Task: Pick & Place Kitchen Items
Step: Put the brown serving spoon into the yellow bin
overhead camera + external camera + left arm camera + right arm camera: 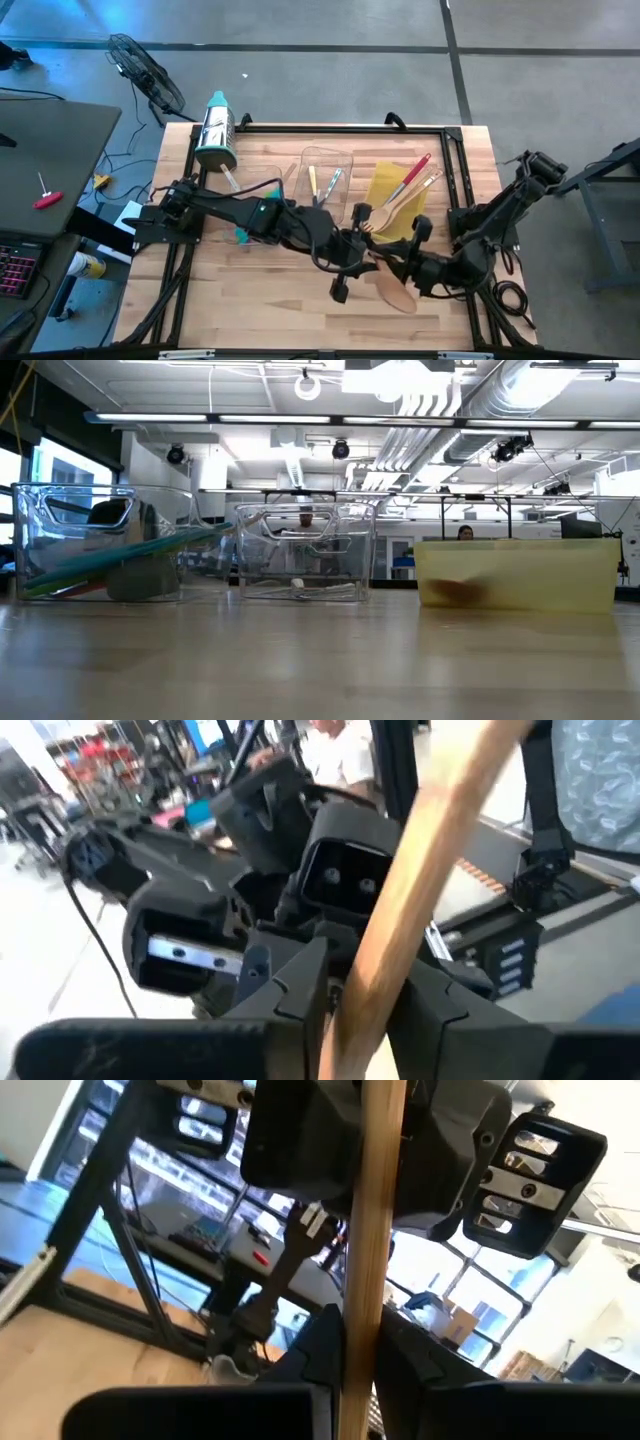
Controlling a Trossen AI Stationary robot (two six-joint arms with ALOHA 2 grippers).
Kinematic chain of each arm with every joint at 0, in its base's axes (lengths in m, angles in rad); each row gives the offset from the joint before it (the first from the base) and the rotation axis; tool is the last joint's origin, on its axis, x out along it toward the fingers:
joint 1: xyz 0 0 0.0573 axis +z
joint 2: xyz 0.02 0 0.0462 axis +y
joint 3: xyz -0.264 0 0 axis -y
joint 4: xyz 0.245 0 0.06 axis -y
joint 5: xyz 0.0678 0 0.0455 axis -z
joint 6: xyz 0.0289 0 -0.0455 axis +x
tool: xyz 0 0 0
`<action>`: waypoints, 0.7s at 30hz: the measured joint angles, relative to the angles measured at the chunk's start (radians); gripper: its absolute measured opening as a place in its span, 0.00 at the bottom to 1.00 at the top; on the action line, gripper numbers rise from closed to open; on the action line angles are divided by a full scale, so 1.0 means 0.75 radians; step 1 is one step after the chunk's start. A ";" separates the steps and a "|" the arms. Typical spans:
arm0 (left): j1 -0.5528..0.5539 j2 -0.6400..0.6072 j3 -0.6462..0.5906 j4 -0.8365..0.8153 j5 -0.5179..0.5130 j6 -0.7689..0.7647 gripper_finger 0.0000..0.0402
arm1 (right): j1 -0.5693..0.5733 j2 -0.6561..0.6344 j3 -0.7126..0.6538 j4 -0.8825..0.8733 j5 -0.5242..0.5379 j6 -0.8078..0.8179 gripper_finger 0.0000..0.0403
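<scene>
Both arms are meeting over the middle of the table (250, 300), and a wooden spoon (393, 290) is hanging between them, its pale bowl showing just past the right claw (400, 268) in the high view. In the right wrist view the handle is running straight up between that claw's fingers (320, 1342), which are pressing together on the wood, so the right claw is clamping the wooden spoon. Across from it, the left claw (345, 262) is sitting right on the same handle: in its wrist view the stick is passing between its fingers (295, 985), close against them, though I cannot tell whether they are gripping or just easing off.

It looks like a hand-over in mid-air. The spoon should be handling kindly: light, stiff, no flex, and bare wood giving decent friction. The weight is sitting toward the bowl, so a hold high on the thin handle is inviting it to swing or twist; taking it nearer the bowl end would be steadying it.

Behind them the yellow bin (398, 190) is already carrying a red spatula (415, 170) and a wooden fork (395, 208), the clear bin (328, 165) beside it is holding small knives (322, 183), and a steel cylinder (216, 130) is standing at the back left.
</scene>
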 joint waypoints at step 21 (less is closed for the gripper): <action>0.001 -0.001 0.025 -0.138 -0.010 -0.005 0.21 | -0.053 0.001 -0.001 -0.239 0.150 0.104 0.07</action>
